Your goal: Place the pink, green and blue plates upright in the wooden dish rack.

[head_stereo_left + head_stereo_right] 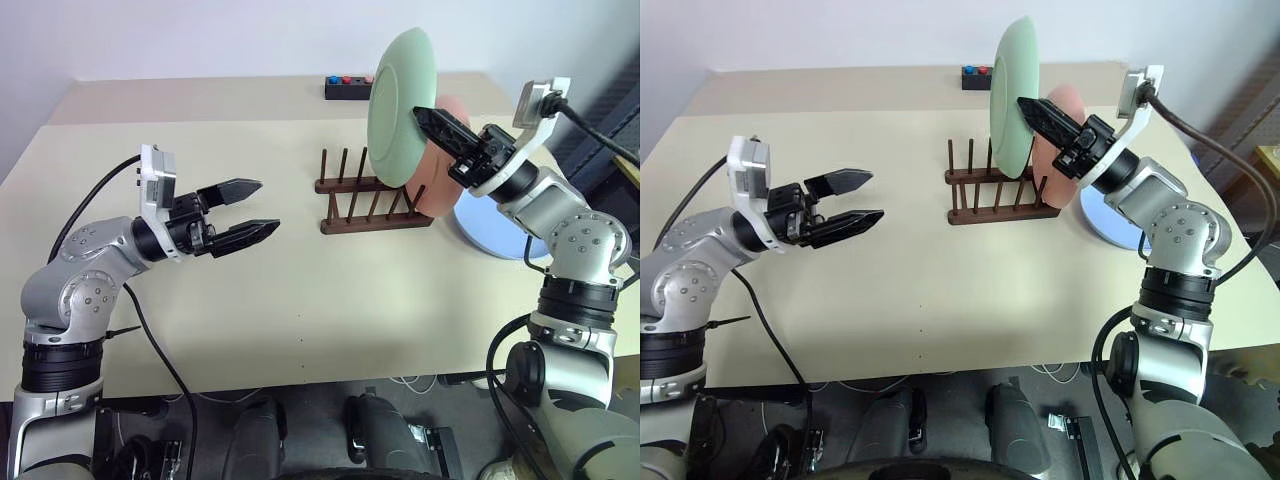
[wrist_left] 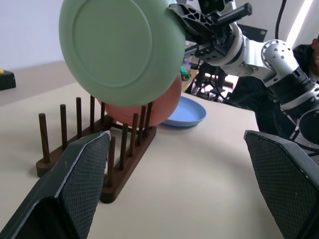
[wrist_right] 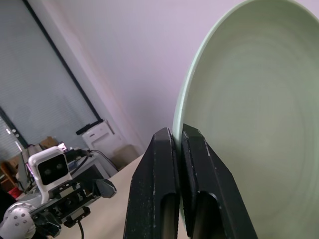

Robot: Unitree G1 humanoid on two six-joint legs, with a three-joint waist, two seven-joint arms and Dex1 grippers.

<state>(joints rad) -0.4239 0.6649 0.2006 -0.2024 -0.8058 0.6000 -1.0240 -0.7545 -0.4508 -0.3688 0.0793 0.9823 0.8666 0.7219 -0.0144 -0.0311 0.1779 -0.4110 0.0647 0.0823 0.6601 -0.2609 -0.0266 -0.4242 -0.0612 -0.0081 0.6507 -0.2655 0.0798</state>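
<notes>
Head views: the right pincer [image 1: 425, 118] is clamped on the rim of the green plate [image 1: 398, 105], holding it upright on edge above the wooden dish rack [image 1: 372, 195]. The plate's lower edge is still up at about the tops of the rack's pegs, not yet lowered between them. The pink plate [image 1: 440, 180] stands upright at the rack's right end, just behind the green one. The blue plate [image 1: 490, 232] lies flat on the counter [image 1: 300, 300], right of the rack and partly hidden by the right arm. The left pincer [image 1: 252, 208] hovers over the counter well left of the rack, its fingers spread and holding nothing. A small black box with coloured buttons [image 1: 347, 87] sits at the counter's far edge.

Left wrist view: between the parted fingers [image 2: 75, 189] appear the rack, the green plate seen from its underside, the pink plate behind it, and the blue plate flat beyond.

Right wrist view: the two fingers [image 3: 159, 189] are pressed together on the green plate's rim, with the left pincer [image 3: 99, 186] visible below.
</notes>
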